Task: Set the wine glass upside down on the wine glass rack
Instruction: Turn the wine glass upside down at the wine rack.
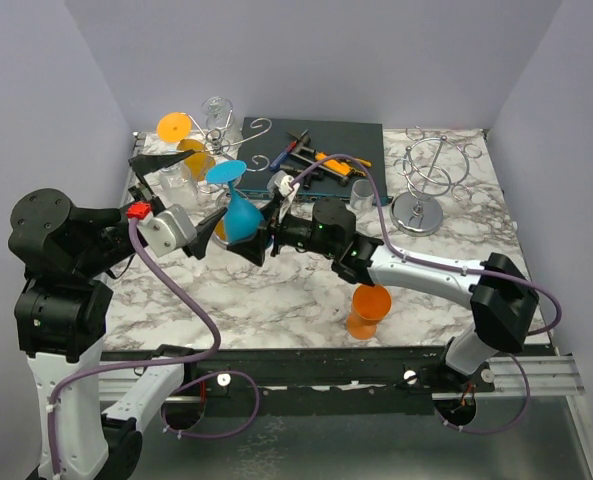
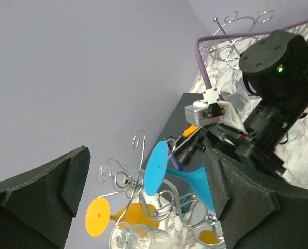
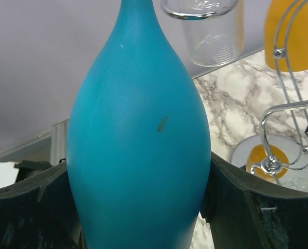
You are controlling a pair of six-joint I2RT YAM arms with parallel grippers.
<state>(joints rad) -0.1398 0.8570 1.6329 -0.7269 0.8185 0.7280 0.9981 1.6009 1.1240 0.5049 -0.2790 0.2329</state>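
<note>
Here we are with the blue wine glass (image 1: 238,208) up in the air over the left half of the marbled desk (image 1: 276,290), upside down and not far off vertical, its flat round foot pointing up. The right pincer (image 1: 249,228) has it: jaws set wide around the fat belly of the bowl, dark pads (image 3: 247,207) pressed against both sides. The left pincer (image 1: 186,195) stands spread as wide as it goes, holding nothing, its fingertips short of the glass and not gripping it. Look at that bowl: a smooth, matte, teardrop shape narrowing to a thin stem, then a thin disc of a foot. It looks light, probably plastic, but that rounded taper could slip through the pads if the squeeze is loose, and the stem looks like the weak point. Holding the bowl seems the right call, since it leaves stem and foot free. The target looks to be the wire rack (image 1: 216,140) in the rear left corner, all shiny curled chrome loops, with orange glasses (image 1: 181,135) and clear ones already hanging there. The foot must slide into a loop, so the wires could snag it.
</note>
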